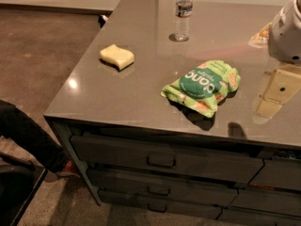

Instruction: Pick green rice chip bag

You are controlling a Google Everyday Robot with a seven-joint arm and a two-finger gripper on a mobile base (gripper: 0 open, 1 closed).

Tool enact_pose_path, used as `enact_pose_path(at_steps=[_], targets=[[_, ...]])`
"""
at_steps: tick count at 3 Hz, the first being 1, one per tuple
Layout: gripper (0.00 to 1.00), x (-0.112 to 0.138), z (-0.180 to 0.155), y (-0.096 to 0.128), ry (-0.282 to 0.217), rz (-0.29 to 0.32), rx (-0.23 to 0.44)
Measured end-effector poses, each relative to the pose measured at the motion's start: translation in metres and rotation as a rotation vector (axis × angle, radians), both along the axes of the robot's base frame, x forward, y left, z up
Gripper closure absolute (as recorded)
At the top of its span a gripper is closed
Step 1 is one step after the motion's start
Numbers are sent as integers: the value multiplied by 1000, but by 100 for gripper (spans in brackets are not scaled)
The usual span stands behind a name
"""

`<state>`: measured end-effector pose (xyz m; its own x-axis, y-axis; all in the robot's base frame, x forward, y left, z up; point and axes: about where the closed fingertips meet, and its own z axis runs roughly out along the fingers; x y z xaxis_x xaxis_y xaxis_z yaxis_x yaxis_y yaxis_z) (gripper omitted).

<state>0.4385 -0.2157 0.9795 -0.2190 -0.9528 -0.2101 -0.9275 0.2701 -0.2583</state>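
Note:
The green rice chip bag (203,84) lies flat on the grey counter (141,93), right of the middle and near the front edge. It is crinkly light green with a dark green round logo, white letters and orange-pink patches. My gripper (287,32) shows as a white body with two open, pale yellow fingers at the right edge of the view. It hangs above the counter, to the right of the bag and a little behind it, and does not touch the bag. One of its fingers reaches down below the white body.
A pale yellow sponge (116,56) lies at the left of the counter. A clear water bottle (183,13) stands at the back. My gripper's other finger is half hidden behind my arm. Drawers (164,161) front the counter. A person's leg (28,140) is at the lower left.

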Motion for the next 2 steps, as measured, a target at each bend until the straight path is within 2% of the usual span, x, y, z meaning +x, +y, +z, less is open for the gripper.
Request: enact_pose_path(at_steps=[1, 2], targets=[[0, 7, -1, 2, -8, 10, 7], [0, 35, -14, 5, -5, 57, 15]])
